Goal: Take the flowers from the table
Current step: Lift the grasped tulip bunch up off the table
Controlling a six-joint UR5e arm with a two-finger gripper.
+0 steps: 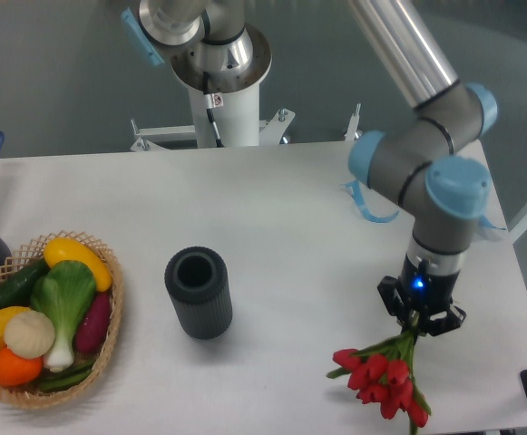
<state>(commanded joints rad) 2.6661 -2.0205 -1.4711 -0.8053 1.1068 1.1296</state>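
The flowers [383,381] are gripped by their stems in the hand [419,319], blooms hanging toward seven o'clock over the desk [281,236].

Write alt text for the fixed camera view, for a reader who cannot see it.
A robot gripper grips a bunch of red tulips by its stems, near the white table's right edge. A dark cylinder stands mid-table; a vegetable basket sits left.
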